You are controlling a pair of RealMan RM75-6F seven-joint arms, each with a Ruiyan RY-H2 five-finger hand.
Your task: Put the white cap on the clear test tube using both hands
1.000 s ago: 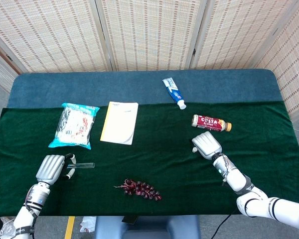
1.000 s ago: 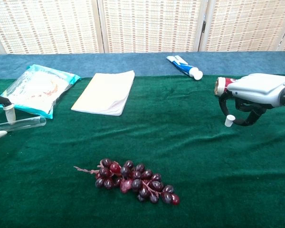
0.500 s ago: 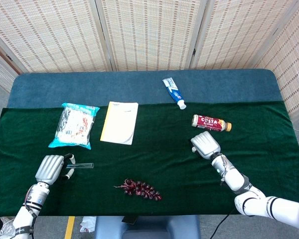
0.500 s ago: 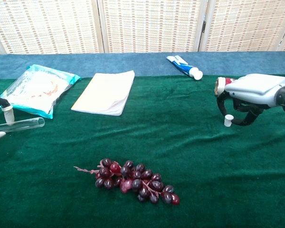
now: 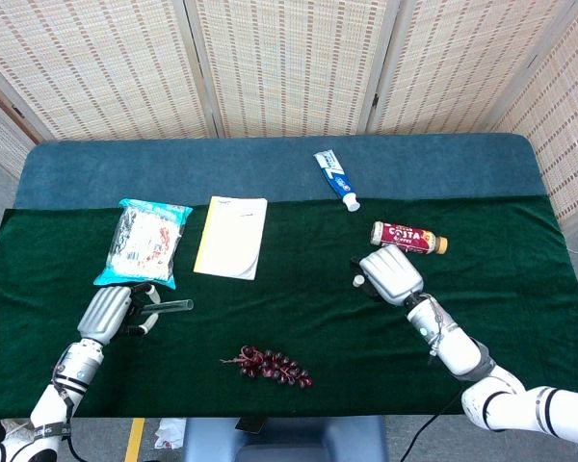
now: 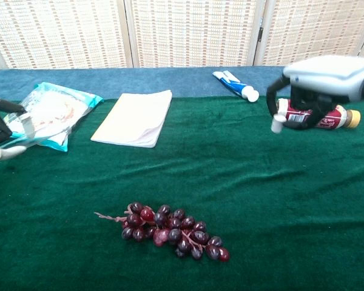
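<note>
Left hand [image 5: 109, 310], cut off at the chest view's left edge, grips the clear test tube [image 5: 170, 307] raised above the counter [image 5: 299, 318]; tube contents indiscernible. Right hand [image 6: 327, 77], motion-blurred, pinches the white cap [image 6: 276, 124] aloft beside a bottle [image 6: 327, 118].

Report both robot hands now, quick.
Left robot hand: holding the tube, lifted off the cloth.
Right robot hand: holding the cap, raised.
</note>
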